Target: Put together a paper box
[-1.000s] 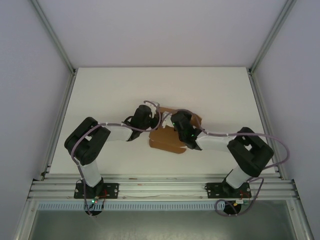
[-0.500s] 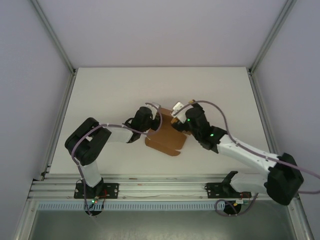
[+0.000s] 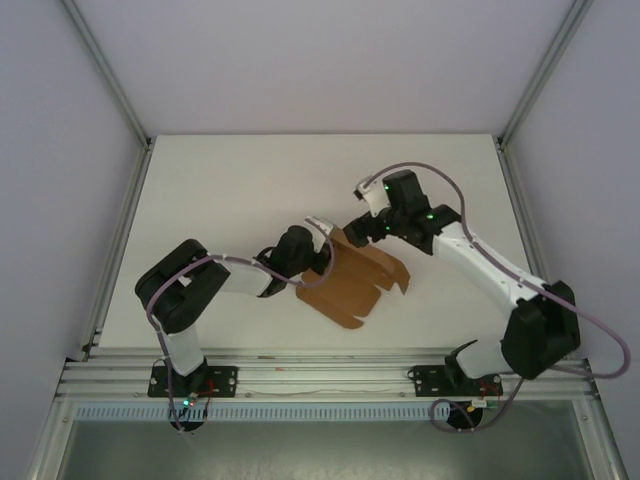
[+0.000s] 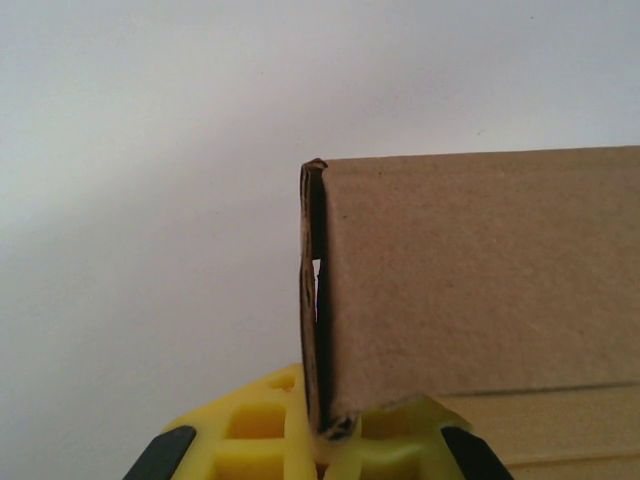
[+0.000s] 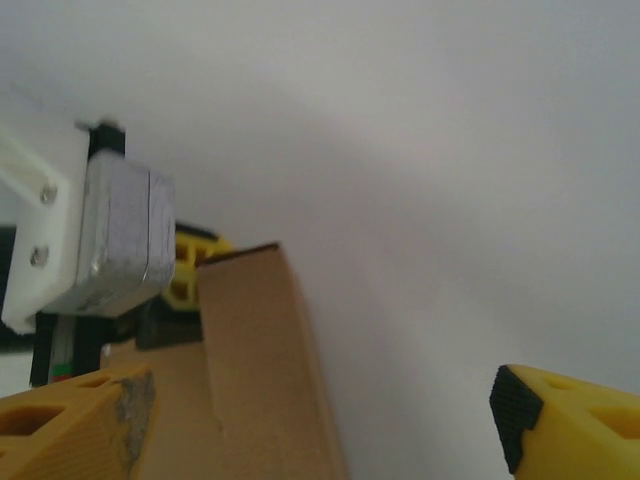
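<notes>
Cardboard paper box [image 3: 350, 285], mid-fold: left claw [image 3: 318, 262] pinches its 9 o'clock wall; right claw [image 3: 350, 232] gapes empty at 12 o'clock. Next, presumably, it must fold another flap.

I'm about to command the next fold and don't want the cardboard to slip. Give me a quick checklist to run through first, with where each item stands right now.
1. Grip: left hand shut on a wall of the paper box: ok.
2. Seating: the gripped wall is folded double and sits deep in that hand: ok.
3. Free hand: right hand open, holding nothing: ok.
4. Contact: right hand touching the cardboard: cannot tell.
5. Assembly finished: not ok, tabbed flaps are spread out unfolded over the table.
</notes>
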Controlling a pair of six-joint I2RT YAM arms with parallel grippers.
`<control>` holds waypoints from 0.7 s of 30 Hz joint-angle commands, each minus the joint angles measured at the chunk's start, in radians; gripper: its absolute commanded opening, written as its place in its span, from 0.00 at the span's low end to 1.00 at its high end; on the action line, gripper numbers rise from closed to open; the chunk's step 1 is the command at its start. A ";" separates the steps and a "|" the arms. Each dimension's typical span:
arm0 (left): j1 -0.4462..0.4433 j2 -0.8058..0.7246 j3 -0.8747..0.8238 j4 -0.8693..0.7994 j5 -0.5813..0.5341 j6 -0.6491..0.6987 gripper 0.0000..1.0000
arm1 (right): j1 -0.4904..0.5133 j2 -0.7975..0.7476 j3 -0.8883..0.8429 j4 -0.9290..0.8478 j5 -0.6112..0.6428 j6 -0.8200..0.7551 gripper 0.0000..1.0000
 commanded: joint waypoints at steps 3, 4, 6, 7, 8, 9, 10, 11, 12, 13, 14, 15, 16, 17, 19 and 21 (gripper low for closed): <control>-0.013 0.036 -0.024 0.068 -0.004 0.017 0.00 | 0.001 0.110 0.080 -0.140 -0.118 -0.043 0.76; -0.015 0.038 -0.025 0.071 -0.007 0.018 0.00 | 0.001 0.126 0.084 -0.132 -0.113 -0.040 0.75; -0.021 0.038 -0.028 0.070 -0.007 0.028 0.00 | 0.001 0.150 0.086 -0.111 -0.111 -0.038 0.71; -0.025 0.037 -0.031 0.071 -0.010 0.035 0.00 | 0.001 0.161 0.088 -0.100 -0.104 -0.032 0.70; -0.027 0.036 -0.035 0.070 -0.009 0.039 0.00 | 0.000 0.168 0.091 -0.096 -0.102 -0.028 0.69; -0.029 0.037 -0.037 0.071 -0.013 0.042 0.00 | -0.001 0.174 0.096 -0.093 -0.102 -0.025 0.67; -0.029 0.037 -0.040 0.071 -0.016 0.043 0.00 | -0.002 0.178 0.101 -0.087 -0.098 -0.013 0.67; -0.030 0.036 -0.043 0.071 -0.014 0.042 0.00 | -0.004 0.182 0.107 -0.084 -0.101 -0.004 0.64; -0.031 0.036 -0.046 0.075 -0.012 0.039 0.00 | -0.009 0.186 0.110 -0.084 -0.108 0.001 0.64; -0.032 0.035 -0.050 0.084 -0.010 0.037 0.00 | -0.011 0.194 0.112 -0.083 -0.115 0.004 0.63; -0.033 0.036 -0.053 0.089 -0.012 0.035 0.00 | -0.013 0.202 0.115 -0.092 -0.120 0.002 0.61; -0.034 0.036 -0.055 0.093 -0.013 0.034 0.00 | -0.013 0.212 0.117 -0.103 -0.122 -0.002 0.61; -0.034 0.036 -0.056 0.096 -0.014 0.035 0.00 | -0.014 0.222 0.116 -0.111 -0.118 -0.004 0.61; -0.034 0.037 -0.056 0.095 -0.012 0.036 0.00 | -0.016 0.232 0.114 -0.116 -0.119 -0.005 0.61; -0.035 0.038 -0.056 0.091 -0.008 0.040 0.00 | -0.022 0.255 0.109 -0.116 -0.125 -0.003 0.60; -0.036 0.036 -0.059 0.091 -0.008 0.046 0.00 | -0.028 0.277 0.106 -0.112 -0.125 0.008 0.55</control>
